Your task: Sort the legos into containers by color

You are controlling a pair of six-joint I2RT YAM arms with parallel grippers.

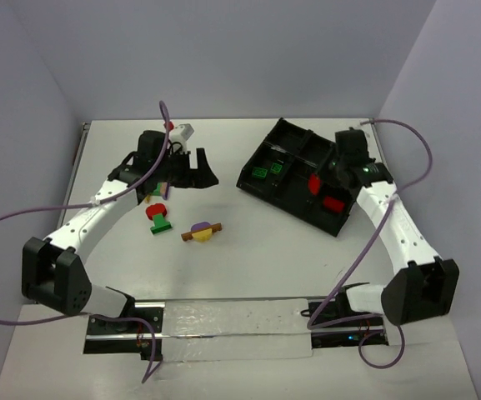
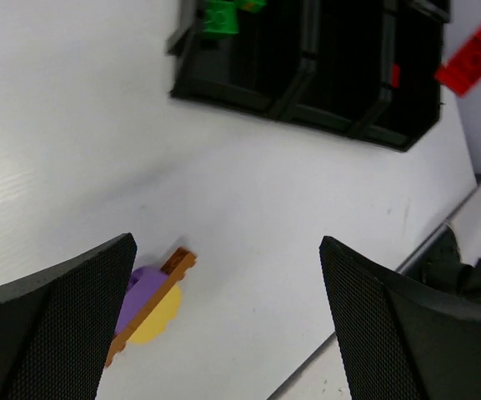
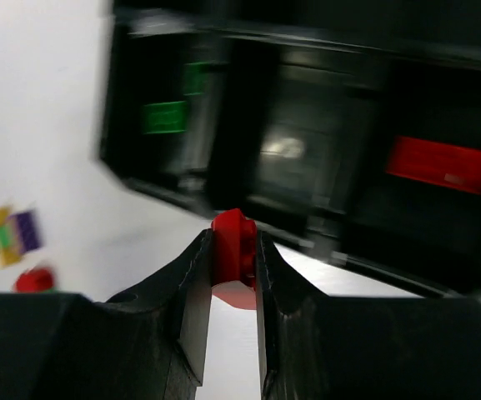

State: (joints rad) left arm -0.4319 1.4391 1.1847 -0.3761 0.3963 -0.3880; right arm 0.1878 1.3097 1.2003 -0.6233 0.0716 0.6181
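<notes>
**Top view**
- Tray [image 1: 298,208]: black, divided, set askew on table [image 1: 248,267]. Taken as ref. for all positions below.
- Green legos [image 1: 261,172]: two, lodged in one compartment at the tray's left end.
- Flat red lego [image 1: 333,202]: lodged in a compartment at the tray's near right end.
- Right gripper [image 1: 315,185]: placed over the tray's middle. The held red lego [image 1: 313,182] is clamped betw. its fingers.
- Left gripper [image 1: 183,177]: placed well left of the tray, jaws spread apart, nothing held.
- Red/green cluster [image 1: 158,217] and purple/yellow/brown cluster [image 1: 201,231]: laid on the table left of the tray and apart from it. The second is nearer the tray.

**Left wrist view**
- Left gripper [image 2: 223,333]: fingers [image 2: 57,325] set wide apart, empty.
- Purple/yellow/brown cluster [image 2: 152,300]: found just beside one finger, short of the tray [image 2: 307,112].
- A green lego [image 2: 219,17] is seen in the tray's end compartment.

**Right wrist view (blurred)**
- Right gripper [image 3: 233,250]: fingers pressed onto the held red lego [image 3: 233,229], seen against the tray's [image 3: 365,242] near wall.
- Green legos [image 3: 165,117] and flat red lego [image 3: 440,164]: noted in separate compartments.
</notes>
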